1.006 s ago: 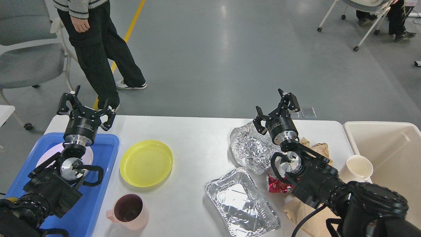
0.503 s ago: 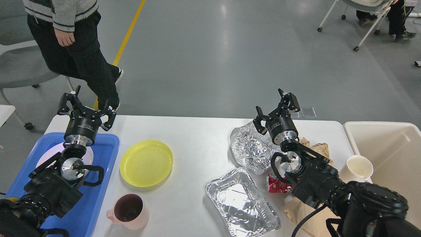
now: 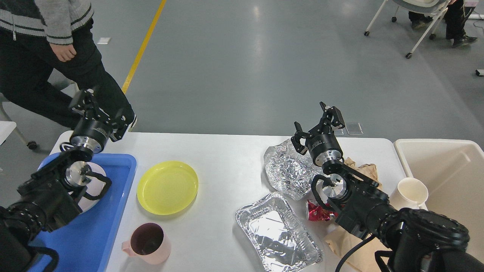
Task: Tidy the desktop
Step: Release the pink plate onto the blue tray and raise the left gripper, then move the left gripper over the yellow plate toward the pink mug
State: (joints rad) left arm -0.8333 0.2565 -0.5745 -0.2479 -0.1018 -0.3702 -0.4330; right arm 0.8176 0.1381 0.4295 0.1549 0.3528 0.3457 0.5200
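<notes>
Clutter covers the desktop (image 3: pixel 227 158) beneath both empty, spread-fingered grippers, left gripper (image 3: pixel 99 112) above the blue tray (image 3: pixel 109 211) and right gripper (image 3: pixel 317 122) over crumpled foil (image 3: pixel 289 172), which could slip or tear under a careless pinch.

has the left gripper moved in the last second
Yes. The left gripper has shifted up and slightly left in the head view: it was above the blue tray's far edge, and now sits beyond the desktop's far left corner.
</notes>
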